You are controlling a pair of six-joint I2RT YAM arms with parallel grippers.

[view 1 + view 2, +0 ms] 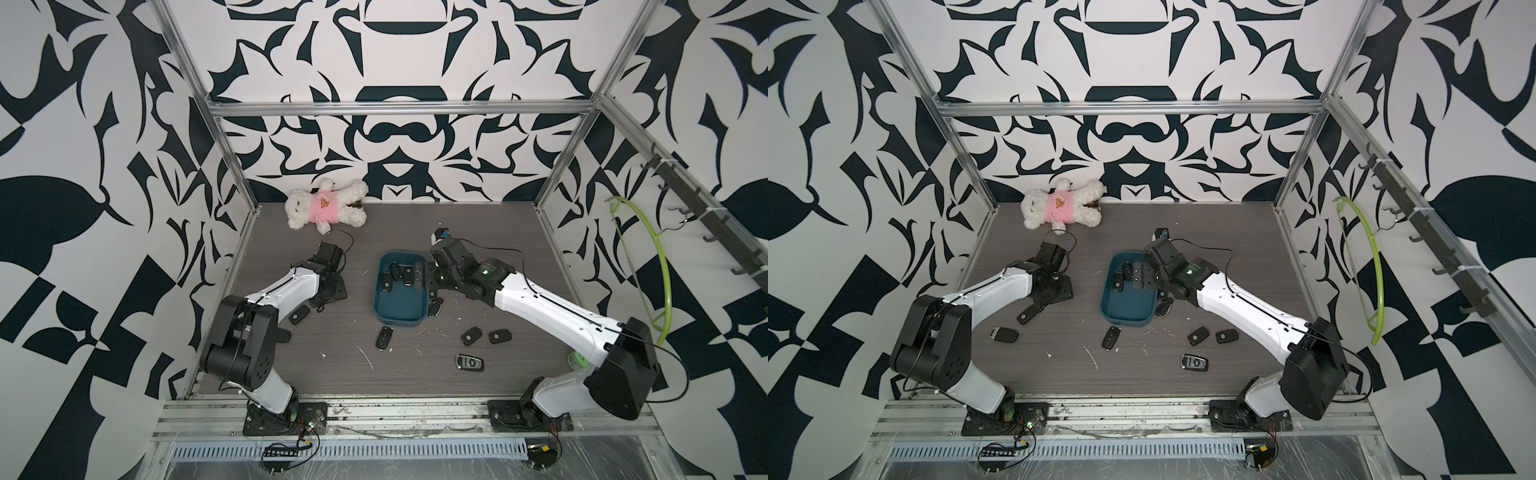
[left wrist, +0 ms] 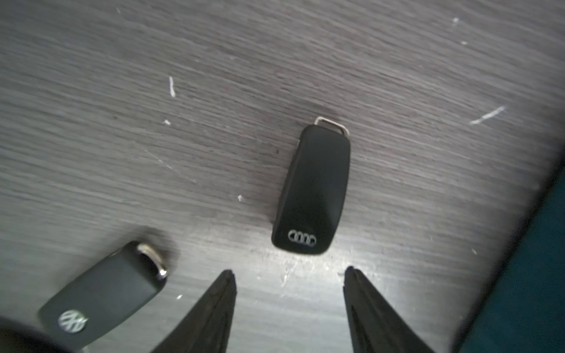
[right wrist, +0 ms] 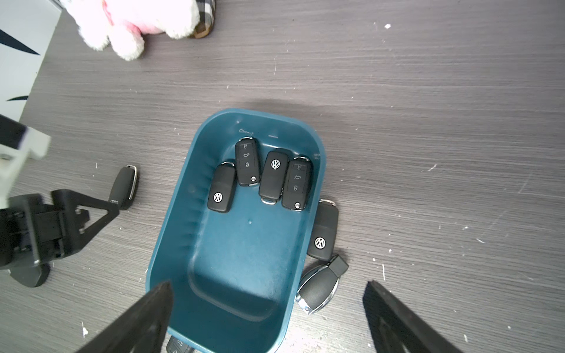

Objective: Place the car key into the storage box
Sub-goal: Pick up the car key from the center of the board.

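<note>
Dial: twelve at the back wall, six at the arm bases.

1. Storage box. Dark teal tub with rounded corners and low walls. It stands on the grey wood-grain table near the dial's centre.
   Contents: four black boxed keys, side by side at the tub's twelve-o'clock end. Two lie badge up and two lie buttons up.

2. Audi car key. Black, with a four-ring badge and a metal loop at the other end. It lies flat on the table outside the box, at the box's nine o'clock and apart from its wall. It is just beyond the left gripper's tips, untouched.

3. Left gripper. Fingers apart with nothing between them, low over the table. The tips face the key's badge end.

4. Right gripper. Fingers spread wide and empty. It is held above the tub's six-o'clock half.

5. Loose keys, all on the table:
   - near VW key, at seven o'clock of the left gripper
   - elbow key, by the left arm's elbow
   - wall-side VW key, against the box's outer wall at three o'clock
   - chrome-edged key, just beside it at four o'clock
   - flip key, at the box's six o'clock
   - inner black key and outer black key, close together at four o'clock
   - silver-framed key, at five o'clock

6. Plush bear. White with a pink shirt, lying at eleven o'clock by the back wall.

7. Green hanger, hanging on the side wall at three o'clock.
</note>
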